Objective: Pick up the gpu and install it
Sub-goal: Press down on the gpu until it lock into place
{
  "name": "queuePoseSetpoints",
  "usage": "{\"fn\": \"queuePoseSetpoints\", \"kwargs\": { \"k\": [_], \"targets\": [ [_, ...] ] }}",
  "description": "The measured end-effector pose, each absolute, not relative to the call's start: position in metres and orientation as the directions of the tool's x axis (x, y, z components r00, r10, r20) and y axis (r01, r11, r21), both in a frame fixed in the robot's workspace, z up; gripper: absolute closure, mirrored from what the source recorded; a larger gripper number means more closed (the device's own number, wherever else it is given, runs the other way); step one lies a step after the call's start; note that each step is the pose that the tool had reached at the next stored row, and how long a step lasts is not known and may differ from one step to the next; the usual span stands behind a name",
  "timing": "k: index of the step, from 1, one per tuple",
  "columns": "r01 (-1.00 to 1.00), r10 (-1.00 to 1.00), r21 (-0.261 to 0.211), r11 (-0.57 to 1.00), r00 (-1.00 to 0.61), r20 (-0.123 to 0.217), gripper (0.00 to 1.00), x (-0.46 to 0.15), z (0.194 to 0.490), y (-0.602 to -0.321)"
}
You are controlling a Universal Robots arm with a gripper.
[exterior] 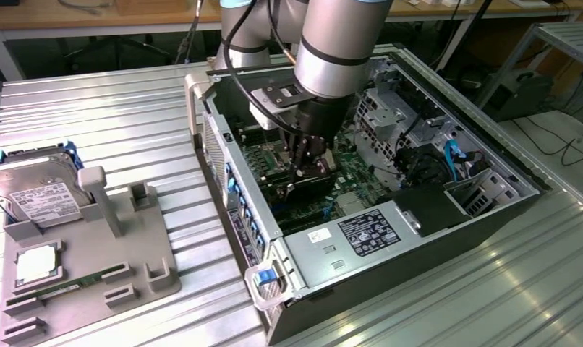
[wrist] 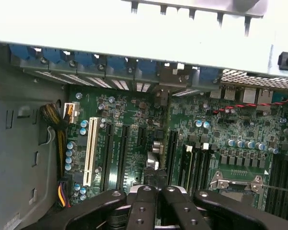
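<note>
Tray: grey parts holder (exterior: 127,246) on the desk's ribbed top (exterior: 127,108) carries the hard drive (exterior: 40,196) and RAM stick (exterior: 60,288); no card in it.
Gripper (exterior: 309,165): inside the open PC case (exterior: 407,238), jaws together above the motherboard (wrist: 134,139).
Gpu (exterior: 309,186): apparently the dark card under the jaws, at the slots.
Progress: whether the card is held, and whether fully seated, cannot tell.

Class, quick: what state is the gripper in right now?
Gripper: closed, down inside the computer case above the motherboard; whether it holds anything cannot be told.
</note>
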State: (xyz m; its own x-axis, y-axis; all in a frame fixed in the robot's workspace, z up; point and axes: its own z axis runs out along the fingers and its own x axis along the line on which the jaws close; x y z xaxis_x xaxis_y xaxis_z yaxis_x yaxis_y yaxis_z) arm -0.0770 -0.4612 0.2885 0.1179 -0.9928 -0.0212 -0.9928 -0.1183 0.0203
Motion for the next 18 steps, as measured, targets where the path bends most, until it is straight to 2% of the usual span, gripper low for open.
{"fn": "queuePoseSetpoints", "kwargs": {
  "k": [18],
  "targets": [
    [-0.993,-0.993,0.021,-0.118,0.118,-0.014,0.89,-0.103,0.288,-0.458]
  ]
}}
